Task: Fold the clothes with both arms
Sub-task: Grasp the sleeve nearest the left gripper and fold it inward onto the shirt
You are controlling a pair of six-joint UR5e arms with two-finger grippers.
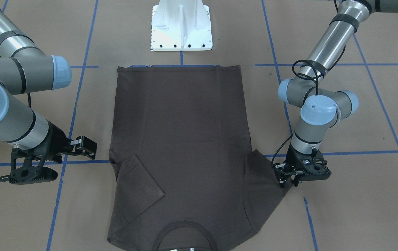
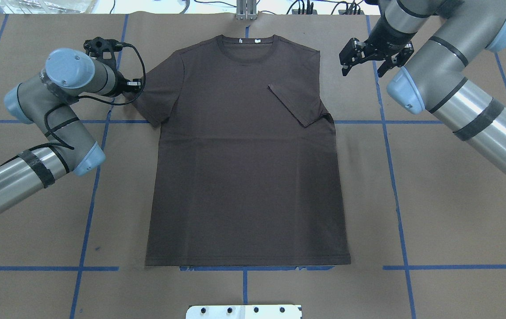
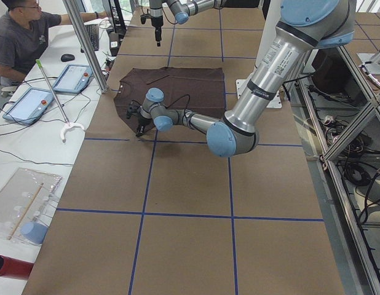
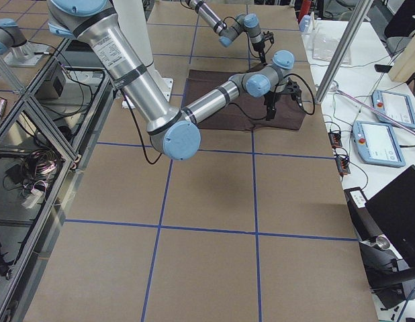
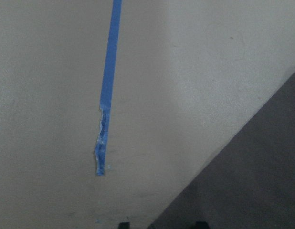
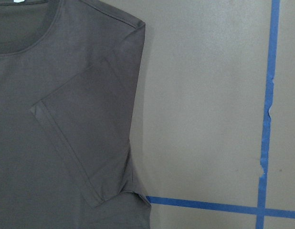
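The overhead camera looks forward and down from behind the robot, with the pedestal base at its bottom edge. The front-facing camera looks back from across the bench, steeply down. Only the overhead camera takes in the whole T-shirt. The side cameras look along the bench from its ends, from farther off. The left wrist camera sits very close over the bench. The right wrist camera is higher and shares the folded sleeve with the overhead view.
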